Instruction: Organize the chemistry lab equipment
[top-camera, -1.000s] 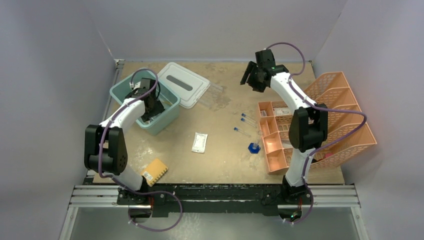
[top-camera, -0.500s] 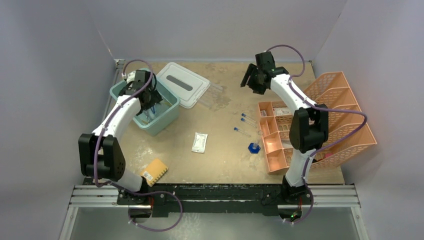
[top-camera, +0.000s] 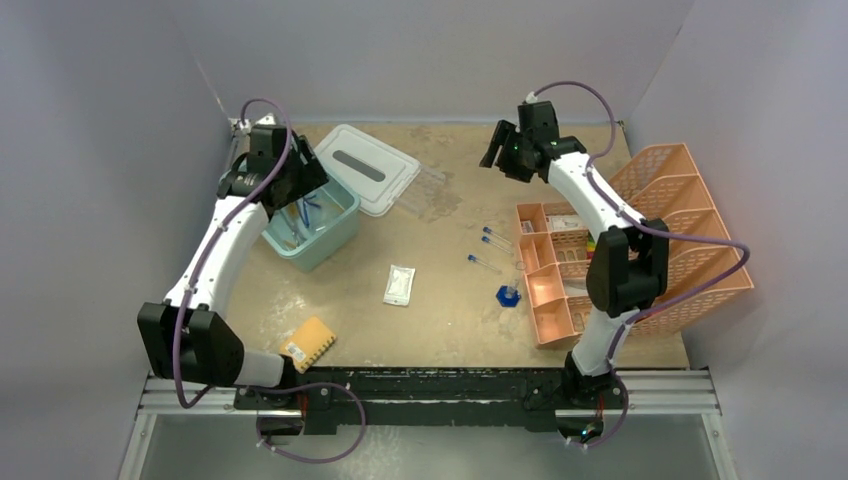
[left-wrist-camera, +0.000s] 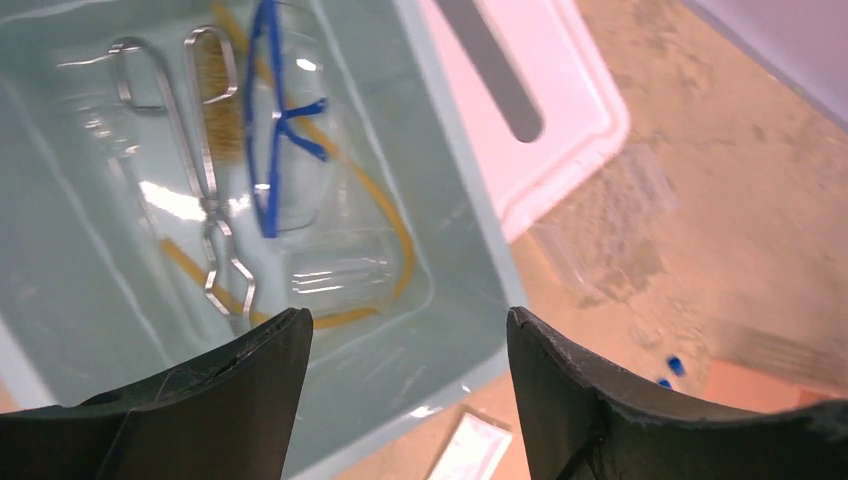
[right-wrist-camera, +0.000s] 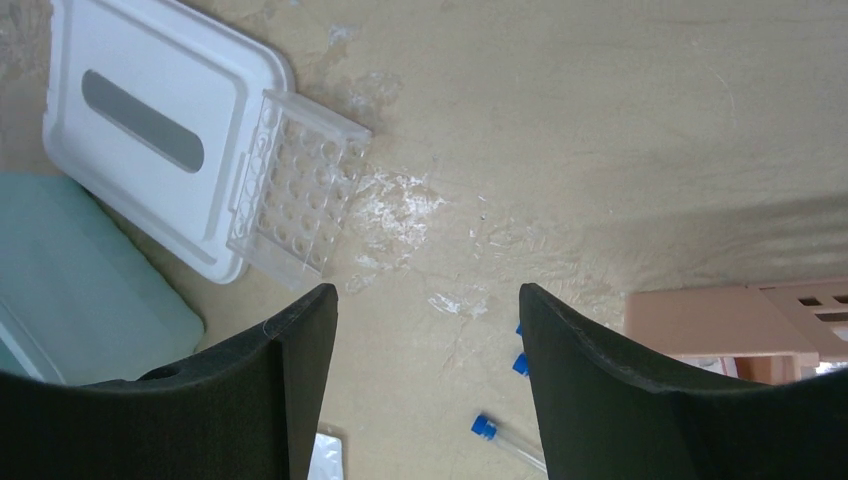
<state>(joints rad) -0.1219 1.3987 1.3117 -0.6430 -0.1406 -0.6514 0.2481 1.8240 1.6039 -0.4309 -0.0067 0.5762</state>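
Note:
In the left wrist view the teal bin (left-wrist-camera: 470, 270) holds metal tongs (left-wrist-camera: 205, 190), blue-rimmed safety glasses (left-wrist-camera: 275, 150), tan tubing (left-wrist-camera: 395, 230) and a bristle brush (left-wrist-camera: 215, 110). My left gripper (top-camera: 300, 180) is open and empty, raised above the bin (top-camera: 335, 232). My right gripper (top-camera: 502, 152) is open and empty, high over the far table. The clear tube rack (right-wrist-camera: 298, 190) lies beside the white lid (right-wrist-camera: 150, 130). Three blue-capped test tubes (top-camera: 495, 240) and a white packet (top-camera: 400, 284) lie mid-table.
A yellow-orange spiral notebook (top-camera: 309, 343) lies near the left arm's base. A peach compartment organiser (top-camera: 550, 270) and a peach tiered tray (top-camera: 690, 230) stand at the right. A small blue item (top-camera: 508, 294) sits beside the organiser.
My left gripper has risen out of the teal bin toward the far left, open and empty. My right gripper has shifted only slightly at the back.

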